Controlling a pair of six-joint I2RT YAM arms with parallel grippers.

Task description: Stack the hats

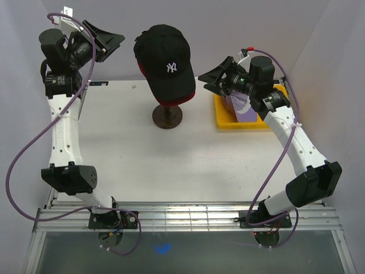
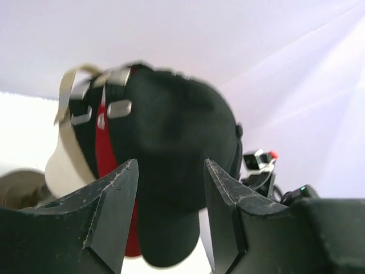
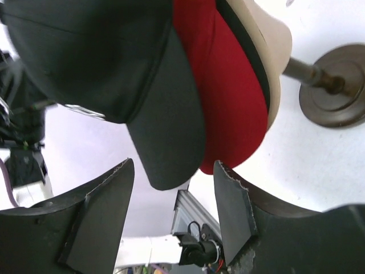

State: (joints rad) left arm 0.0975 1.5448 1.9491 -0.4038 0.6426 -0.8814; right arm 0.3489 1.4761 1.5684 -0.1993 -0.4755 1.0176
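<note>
White table (image 1: 188, 165) between pale walls (image 1: 228, 23) carries hats (image 1: 165, 63) on a stand (image 1: 167, 116)

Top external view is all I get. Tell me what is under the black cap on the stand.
Observer: A red cap sits under the black cap, over a dark cap and a beige one.
Operator: Report the back of the stack.
Observer: The left wrist view shows metal strap buckles there, side by side.
Operator: Check both hands.
Observer: The left hand and the right hand both stand open and hold nothing; the caps lie beyond their fingers.
</note>
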